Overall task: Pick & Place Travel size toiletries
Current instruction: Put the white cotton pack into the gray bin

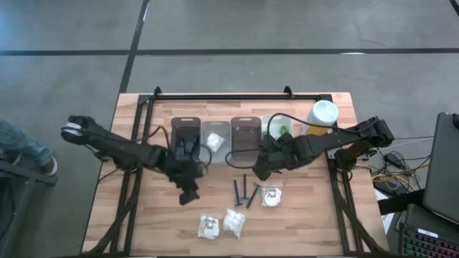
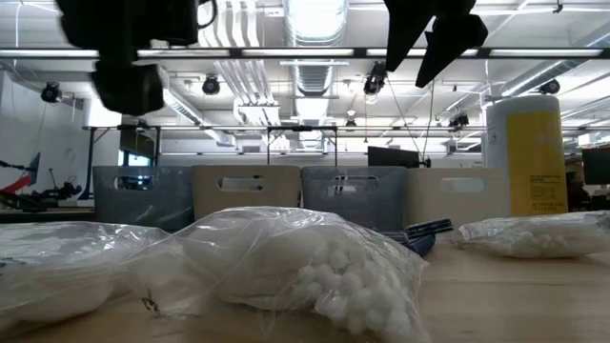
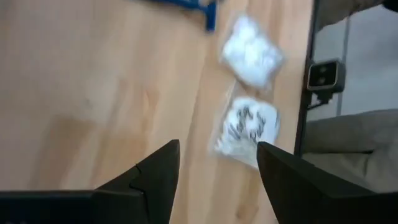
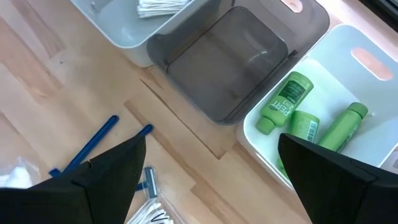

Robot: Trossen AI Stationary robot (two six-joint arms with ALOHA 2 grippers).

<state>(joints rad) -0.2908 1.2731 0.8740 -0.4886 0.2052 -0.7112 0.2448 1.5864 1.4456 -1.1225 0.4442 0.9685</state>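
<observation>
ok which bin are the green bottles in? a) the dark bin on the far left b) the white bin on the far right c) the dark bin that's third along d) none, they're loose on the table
b: the right wrist view shows three green bottles lying in the white bin next to the empty dark bin, and the high view shows green in that last bin of the row.

The print on the white packet (image 3: 245,127) is too blurry to read, and a blue stick (image 3: 198,7) is cut off at the edge
</observation>
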